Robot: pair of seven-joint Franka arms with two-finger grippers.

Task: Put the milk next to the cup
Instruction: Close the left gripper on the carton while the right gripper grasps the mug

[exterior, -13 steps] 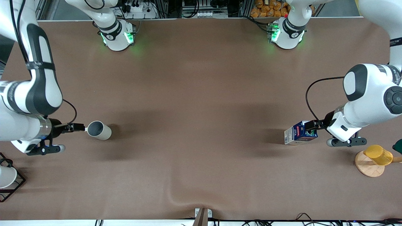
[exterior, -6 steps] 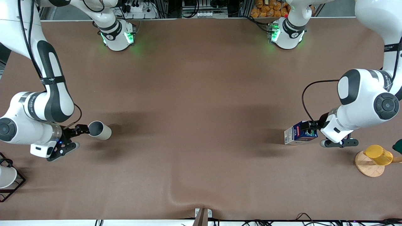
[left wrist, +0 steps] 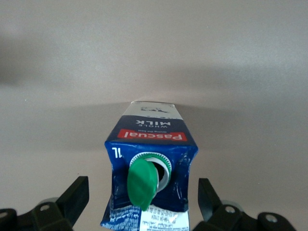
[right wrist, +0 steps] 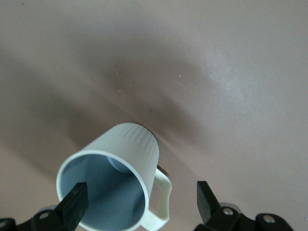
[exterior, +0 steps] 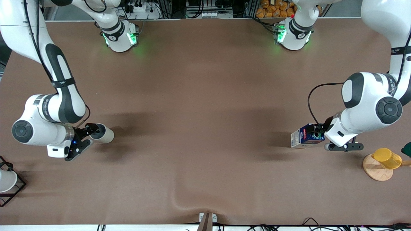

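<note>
The milk point(exterior: 305, 138), a dark blue and white carton with a red band, sits toward the left arm's end of the table. In the left wrist view its gable top and open green cap point(left wrist: 144, 180) face the camera. My left gripper point(exterior: 318, 129) is open, one finger on each side of the carton top point(left wrist: 142, 188), not touching. The pale grey cup point(exterior: 104, 134) sits toward the right arm's end. My right gripper point(exterior: 91, 129) is open at its mouth. In the right wrist view the cup's rim and handle point(right wrist: 161, 192) lie between the fingers point(right wrist: 139, 192).
A yellow cup on a round wooden stand point(exterior: 379, 166) stands beside the left gripper, nearer the front camera. A black wire rack point(exterior: 13, 187) with a white cup is at the right arm's end. The brown cloth has a wrinkle point(exterior: 179, 202) near the front edge.
The right arm has swung in and its gripper has moved from beside the cup to its mouth. The left gripper has crept closer over the milk's top. Cup and milk have not moved.
</note>
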